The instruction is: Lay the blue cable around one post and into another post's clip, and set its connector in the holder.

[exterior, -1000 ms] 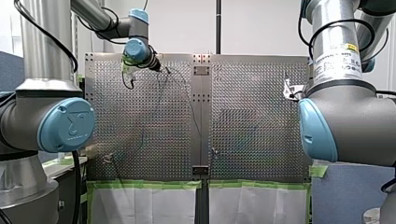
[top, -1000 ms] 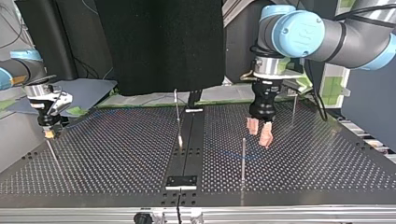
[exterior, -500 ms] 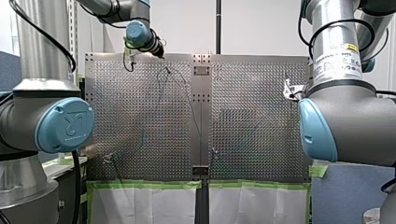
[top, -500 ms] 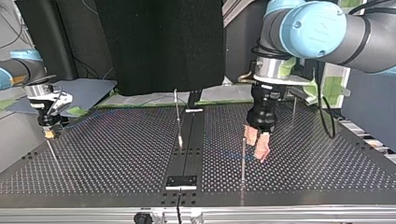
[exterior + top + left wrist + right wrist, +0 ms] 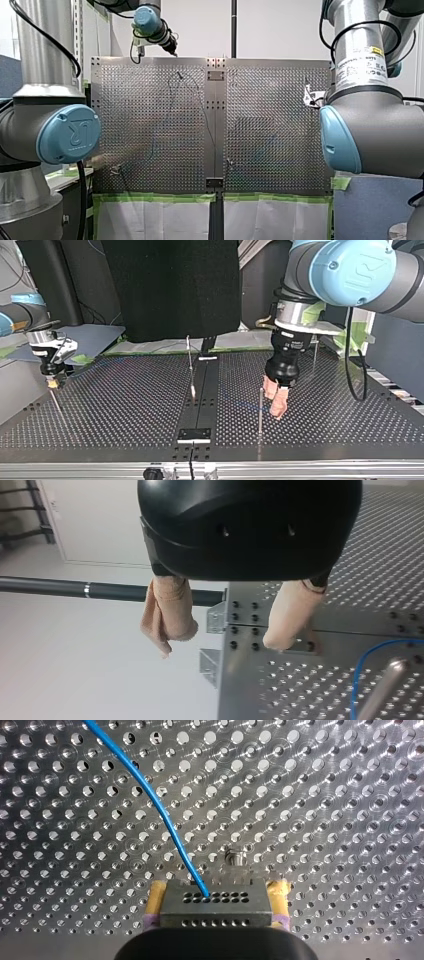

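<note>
My right gripper (image 5: 216,896) squeezed the connector (image 5: 215,906) tight, and the blue cable (image 5: 150,802) ran away ahead of it. My left gripper (image 5: 222,637) had its jaws apart and held nothing; the post (image 5: 382,687) and cable stood just beside it

The front view looks from behind, level, at the silver perforated metal table (image 5: 270,125); the top view looks down on it from above. Wrist views peer past the black left claw (image 5: 220,645) and yellow-padded right claw (image 5: 216,895), close to that table.
</note>
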Controlling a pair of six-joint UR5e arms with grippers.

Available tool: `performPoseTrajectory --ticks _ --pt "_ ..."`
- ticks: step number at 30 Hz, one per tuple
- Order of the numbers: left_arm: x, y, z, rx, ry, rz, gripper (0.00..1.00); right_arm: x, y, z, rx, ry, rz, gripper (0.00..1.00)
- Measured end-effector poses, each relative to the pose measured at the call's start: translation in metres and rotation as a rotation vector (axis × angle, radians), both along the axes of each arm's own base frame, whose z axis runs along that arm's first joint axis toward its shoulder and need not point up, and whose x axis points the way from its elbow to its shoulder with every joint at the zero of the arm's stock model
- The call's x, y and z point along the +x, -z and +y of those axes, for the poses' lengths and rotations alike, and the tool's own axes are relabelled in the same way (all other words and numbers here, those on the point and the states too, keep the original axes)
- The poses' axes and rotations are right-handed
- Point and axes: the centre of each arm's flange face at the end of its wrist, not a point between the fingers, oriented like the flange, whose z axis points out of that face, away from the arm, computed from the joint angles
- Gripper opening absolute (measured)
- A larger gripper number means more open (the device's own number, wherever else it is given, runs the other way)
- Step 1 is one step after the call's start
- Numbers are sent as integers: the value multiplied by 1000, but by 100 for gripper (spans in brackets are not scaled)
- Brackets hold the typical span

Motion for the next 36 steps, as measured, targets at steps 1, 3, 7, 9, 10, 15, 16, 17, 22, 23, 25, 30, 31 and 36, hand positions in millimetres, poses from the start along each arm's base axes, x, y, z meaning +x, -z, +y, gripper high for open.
performPoseTrajectory --ticks 1,3,7,9,10,15,16,17,22,23,25,30,31,36 --pt "-1 1 0 3 0 7 100 0 0 0 0 0 0 100" --pt "-3 2 1 10 0 27 100 0 0 0 0 0 0 100" --pt "-7 6 2 22 0 66 100 0 0 0 0 0 0 100" --pt "-10 8 3 28 0 88 100 0 0 0 0 0 0 100" --pt "-10 9 3 31 0 97 100 0 0 0 0 0 0 100" --pt "-16 14 5 45 0 150 100 0 0 0 0 0 0 100" --pt "-17 14 5 47 0 159 100 0 0 0 0 0 0 100" --pt "-18 15 5 49 0 169 100 0 0 0 0 0 0 100" --pt "-25 19 7 57 -3 220 100 0 0 0 0 0 0 100" --pt "-26 20 8 59 -4 230 100 0 0 0 0 0 0 100" --pt "-28 22 9 58 -12 252 100 0 0 0 0 0 0 100" --pt "-30 24 13 36 -46 278 100 0 0 0 0 0 0 100" --pt "-31 24 13 30 -53 280 100 0 0 0 0 0 0 100" --pt "-31 25 16 -3 -82 287 100 0 0 0 0 0 0 100"
